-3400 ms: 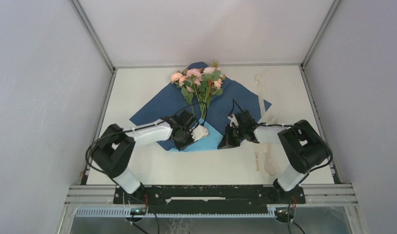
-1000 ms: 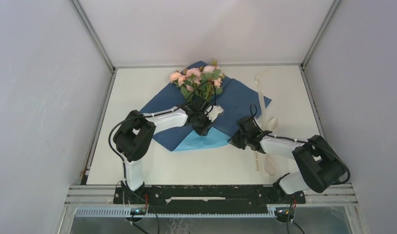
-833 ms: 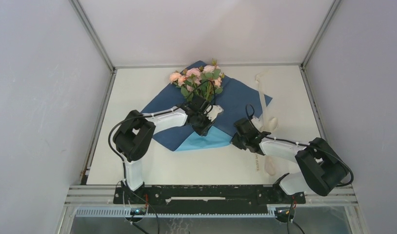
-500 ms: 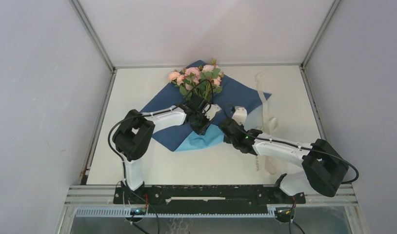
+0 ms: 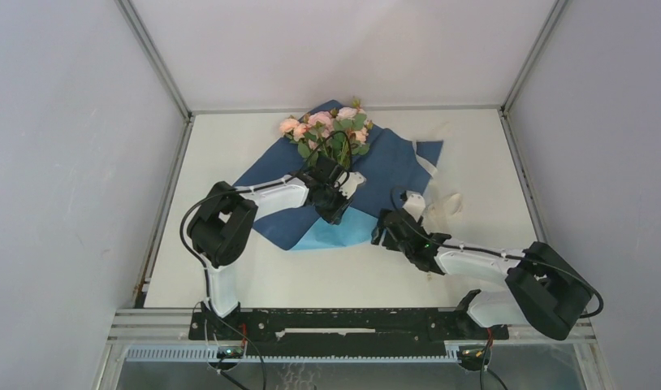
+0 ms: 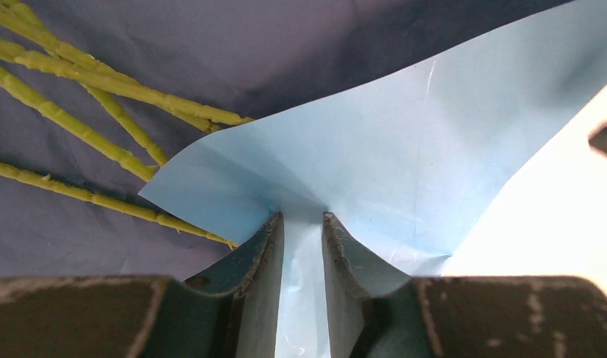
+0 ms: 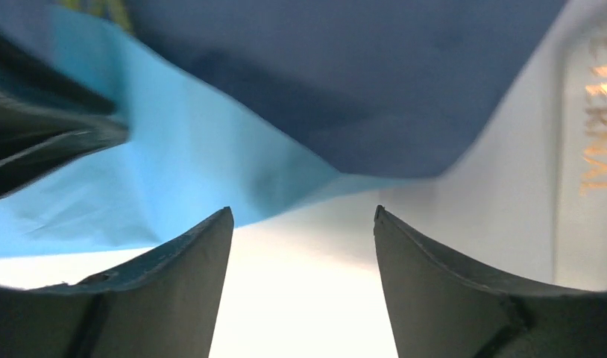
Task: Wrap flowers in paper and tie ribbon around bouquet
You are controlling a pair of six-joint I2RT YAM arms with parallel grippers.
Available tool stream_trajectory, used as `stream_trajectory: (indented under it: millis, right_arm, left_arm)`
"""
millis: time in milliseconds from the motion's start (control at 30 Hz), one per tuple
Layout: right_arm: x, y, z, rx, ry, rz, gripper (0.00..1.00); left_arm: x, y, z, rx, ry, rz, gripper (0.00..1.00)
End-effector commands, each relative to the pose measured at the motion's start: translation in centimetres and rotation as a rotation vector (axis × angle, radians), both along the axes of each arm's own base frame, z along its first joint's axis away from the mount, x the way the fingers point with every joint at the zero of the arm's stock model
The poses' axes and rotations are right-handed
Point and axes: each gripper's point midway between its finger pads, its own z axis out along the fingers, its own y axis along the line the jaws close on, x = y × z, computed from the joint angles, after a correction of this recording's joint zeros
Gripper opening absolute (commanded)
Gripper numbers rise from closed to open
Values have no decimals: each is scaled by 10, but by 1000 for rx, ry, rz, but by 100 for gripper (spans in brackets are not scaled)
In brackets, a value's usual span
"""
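**Three cameras, one shared fold of paper**

We look down from high above and behind the robot, facing forward over the table [image 5: 230, 138], far enough back to take in all of it. At the left gripper [image 6: 302, 220] we sit just behind the fingertips and look along them, very close to the paper [image 6: 405, 149]. At the right gripper [image 7: 300, 216] we look out low between its fingertips. All three views share the paper's light-blue fold.

Reads as a robotics lab test cell. Shows a white table [image 5: 254, 276] boxed in by plain grey panels [image 5: 67, 179] on aluminium posts [image 5: 153, 57], with left arm [image 5: 270, 195] and right arm [image 5: 473, 262] bolted to a black rail [image 5: 352, 323] along the near edge.
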Motion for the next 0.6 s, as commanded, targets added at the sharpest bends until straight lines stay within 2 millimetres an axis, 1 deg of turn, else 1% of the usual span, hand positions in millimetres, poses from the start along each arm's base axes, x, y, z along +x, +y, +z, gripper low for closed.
stream_trajectory:
  millis: [0, 133, 267, 400, 467, 567]
  right_arm:
    - [9, 17, 8, 259, 12, -55, 80]
    - [18, 18, 2, 270, 10, -42, 81]
    - [23, 11, -11, 296, 62, -116, 79]
    - [29, 10, -4, 325, 28, -155, 78]
    - [34, 10, -1, 345, 20, -187, 73]
    - [35, 0, -9, 303, 51, -277, 60]
  left_arm:
    - [0, 10, -11, 31, 20, 29, 31]
    - [1, 10, -10, 30, 14, 29, 31]
    - [1, 10, -8, 27, 13, 30, 31]
    - [1, 11, -7, 27, 9, 30, 31]
    - [2, 11, -6, 27, 7, 31, 31]
    - [3, 11, -5, 29, 0, 34, 31]
